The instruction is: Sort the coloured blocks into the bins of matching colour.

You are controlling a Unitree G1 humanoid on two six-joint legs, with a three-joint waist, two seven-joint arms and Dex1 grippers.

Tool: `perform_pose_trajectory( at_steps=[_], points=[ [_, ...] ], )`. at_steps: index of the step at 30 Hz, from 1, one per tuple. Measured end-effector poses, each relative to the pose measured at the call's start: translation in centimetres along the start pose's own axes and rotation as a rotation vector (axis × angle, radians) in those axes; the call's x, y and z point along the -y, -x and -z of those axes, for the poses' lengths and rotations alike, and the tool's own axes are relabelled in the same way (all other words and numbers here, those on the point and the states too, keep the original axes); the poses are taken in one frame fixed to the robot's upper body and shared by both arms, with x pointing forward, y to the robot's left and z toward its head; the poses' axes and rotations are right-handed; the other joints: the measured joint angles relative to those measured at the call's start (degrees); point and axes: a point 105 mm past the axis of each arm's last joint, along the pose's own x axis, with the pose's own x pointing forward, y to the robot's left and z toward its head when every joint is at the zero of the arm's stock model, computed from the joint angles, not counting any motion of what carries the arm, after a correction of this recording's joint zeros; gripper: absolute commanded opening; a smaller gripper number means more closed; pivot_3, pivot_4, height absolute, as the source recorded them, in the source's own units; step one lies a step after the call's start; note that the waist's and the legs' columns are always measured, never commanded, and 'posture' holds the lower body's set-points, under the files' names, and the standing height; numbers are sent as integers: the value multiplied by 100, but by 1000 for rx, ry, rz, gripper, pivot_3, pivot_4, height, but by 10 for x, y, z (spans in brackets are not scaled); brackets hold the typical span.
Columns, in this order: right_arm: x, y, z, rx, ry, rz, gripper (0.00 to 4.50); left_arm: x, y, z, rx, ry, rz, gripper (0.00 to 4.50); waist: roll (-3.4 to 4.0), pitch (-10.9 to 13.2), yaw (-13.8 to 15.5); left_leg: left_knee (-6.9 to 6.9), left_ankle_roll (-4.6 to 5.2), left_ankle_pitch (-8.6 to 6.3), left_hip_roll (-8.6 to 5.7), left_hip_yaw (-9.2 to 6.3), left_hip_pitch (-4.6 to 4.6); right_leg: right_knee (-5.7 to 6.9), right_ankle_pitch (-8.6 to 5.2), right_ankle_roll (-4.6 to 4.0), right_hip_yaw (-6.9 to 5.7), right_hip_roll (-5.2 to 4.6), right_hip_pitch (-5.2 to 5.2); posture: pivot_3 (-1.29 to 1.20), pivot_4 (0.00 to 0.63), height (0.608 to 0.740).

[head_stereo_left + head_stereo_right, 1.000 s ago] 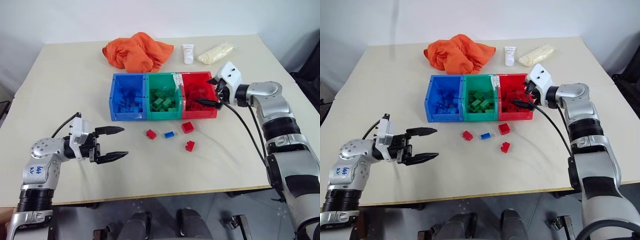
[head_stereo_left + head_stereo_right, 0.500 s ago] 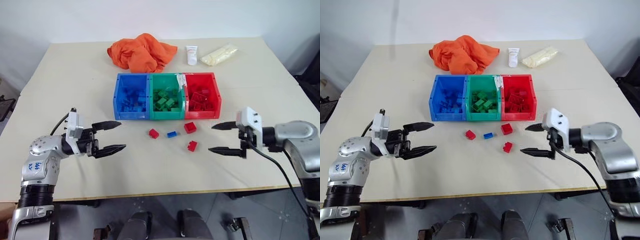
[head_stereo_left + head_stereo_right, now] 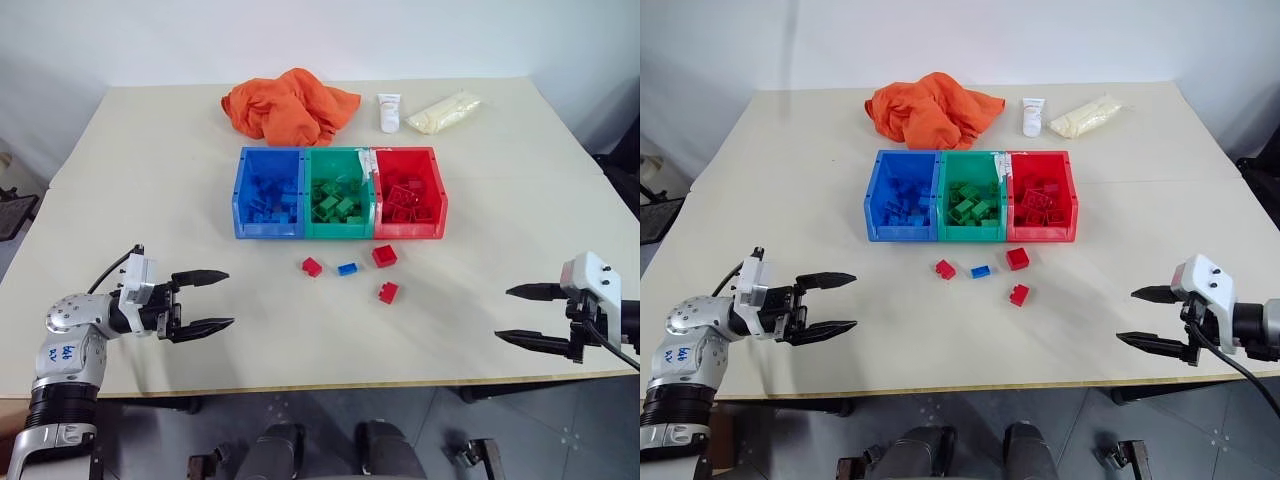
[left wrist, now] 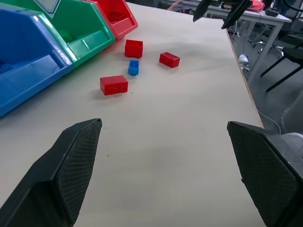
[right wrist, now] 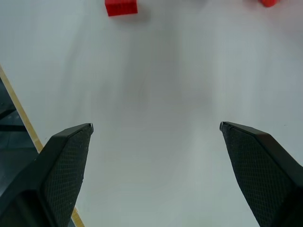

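Your right gripper (image 3: 523, 314) has pulled back from the red bin (image 3: 410, 207) to the table's (image 3: 150, 180) near right edge, fingers spread wide and empty. Your left gripper (image 3: 206, 298) has drifted slightly outward near the left front edge, fingers wide too, holding nothing. You have open tabletop between both grippers and the joined blue bin (image 3: 268, 193), green bin (image 3: 338, 193) and red bin. In front of them lie three red bricks (image 3: 384, 256) (image 3: 311, 267) (image 3: 388, 292) and one blue brick (image 3: 347, 269), apart from each other. The orange cloth (image 3: 288, 104), white tube (image 3: 388, 112) and pale packet (image 3: 444, 111) sit behind. You can't read the handwriting on the left arm's label.
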Motion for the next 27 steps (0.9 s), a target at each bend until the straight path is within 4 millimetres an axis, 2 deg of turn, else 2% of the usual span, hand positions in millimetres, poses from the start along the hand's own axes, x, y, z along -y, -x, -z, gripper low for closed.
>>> perform_pose_trajectory(
  at_steps=[3, 8, 13, 15, 17, 20, 22, 27],
  points=[
    [0, -3, -8, 13, 20, -4, 4491, -1, -1, -1, 3, -10, -2, 4500, 0, 0, 1, 2, 0, 0, 0, 0, 0, 0, 0, 0, 0, 0, 0, 0, 150, 740],
    [-9, -31, -32, 40, 90, -89, 4491, -4, -3, -5, 15, -27, -11, 4500, 0, 0, -12, 1, -2, -1, 3, -1, 0, -1, 0, 0, -2, 1, -1, 0, 150, 740],
    [-22, -72, -42, 58, 108, -175, 4491, -4, -8, -3, 13, -20, -3, 4500, -2, -1, 4, 4, -3, -2, 1, -6, -2, 1, 0, 0, -4, 1, -2, 0, 150, 740],
    [-22, -89, -54, 93, 130, -188, 4491, -3, -11, -2, 18, -19, 1, 4500, -2, -1, -4, 11, -2, -3, 0, -5, -3, 0, 0, 0, -4, 1, 1, 0, 150, 740],
    [-24, -119, -67, 143, 144, -213, 4491, 0, -21, -4, 40, -32, 24, 4500, -4, -2, -15, 12, -2, -3, 1, -6, -2, 2, 0, 0, -6, 2, 0, 0, 150, 740],
    [-24, -150, -65, 136, 137, -227, 4491, 3, -26, -9, 54, -46, 29, 4500, -4, -2, -28, 6, -5, -5, 1, -7, -3, 13, 0, 0, -5, 3, -12, 0, 150, 740],
    [-21, -158, -60, 113, 129, -222, 4491, 3, -23, -8, 53, -44, 21, 4500, -3, -2, -13, 7, -4, -5, -1, -10, -4, 19, 0, 0, -6, 2, -17, 0, 150, 740],
    [-18, -160, -60, 116, 152, -218, 4491, 4, -20, -5, 40, -31, 11, 4500, -3, -2, -13, 13, -2, -7, -3, -12, -4, 15, 0, 0, -9, 1, -9, 0, 150, 740]
  ],
)
